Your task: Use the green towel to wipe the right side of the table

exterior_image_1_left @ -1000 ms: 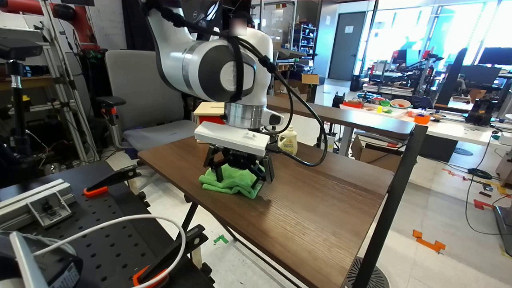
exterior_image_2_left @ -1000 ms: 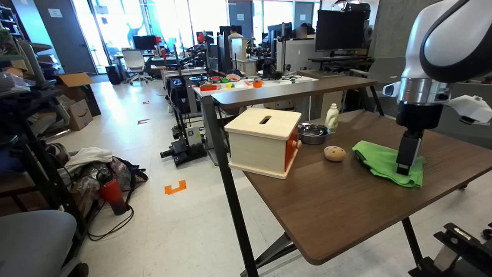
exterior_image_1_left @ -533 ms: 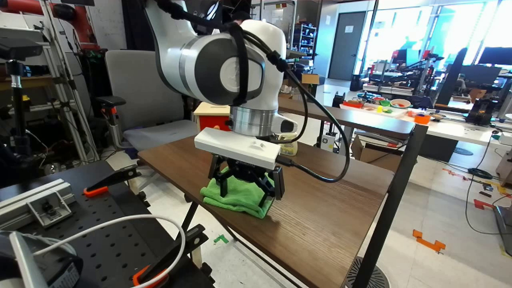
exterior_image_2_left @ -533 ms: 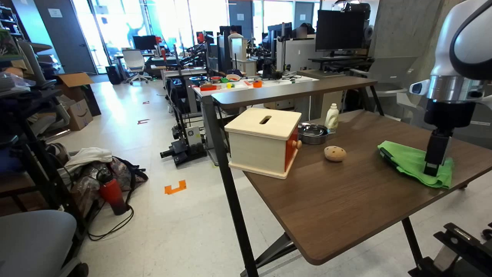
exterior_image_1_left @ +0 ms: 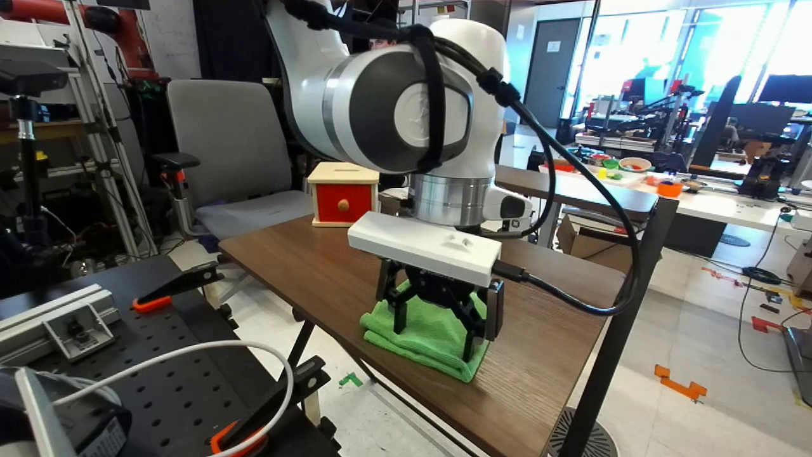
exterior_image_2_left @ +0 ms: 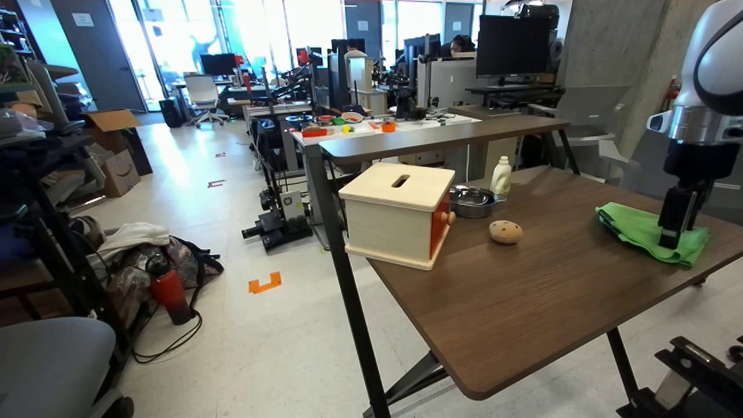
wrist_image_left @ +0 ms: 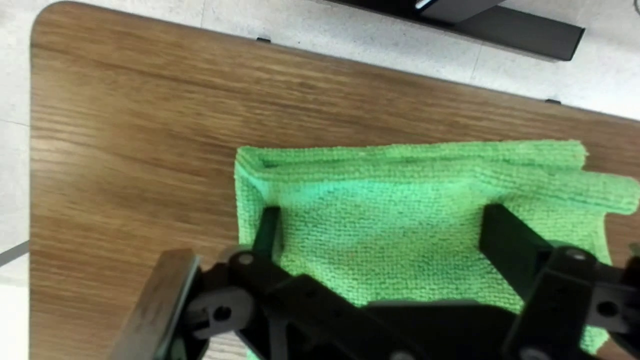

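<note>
The green towel (exterior_image_1_left: 420,350) lies folded flat on the brown table (exterior_image_1_left: 298,266). It also shows in the other views (exterior_image_2_left: 630,225) (wrist_image_left: 380,240), near the table's long edge. My gripper (exterior_image_1_left: 434,341) points down over the towel with its fingers wide apart. In the wrist view the gripper (wrist_image_left: 382,215) is open, and both fingertips press into the top of the cloth, with towel between and around them. No cloth is pinched. In an exterior view one finger (exterior_image_2_left: 672,226) shows on the towel; the other finger is hidden behind it.
A wooden box with a red drawer (exterior_image_2_left: 389,226) stands at one table end. Near it are a metal bowl (exterior_image_2_left: 473,203), a cream bottle (exterior_image_2_left: 501,177) and a spotted oval object (exterior_image_2_left: 506,232). A raised shelf (exterior_image_2_left: 447,139) with black posts (exterior_image_1_left: 634,285) runs along the table.
My gripper and the towel under it have slid together across the table, to the right in both exterior views, away from the box. The fingers have stayed wide apart.
</note>
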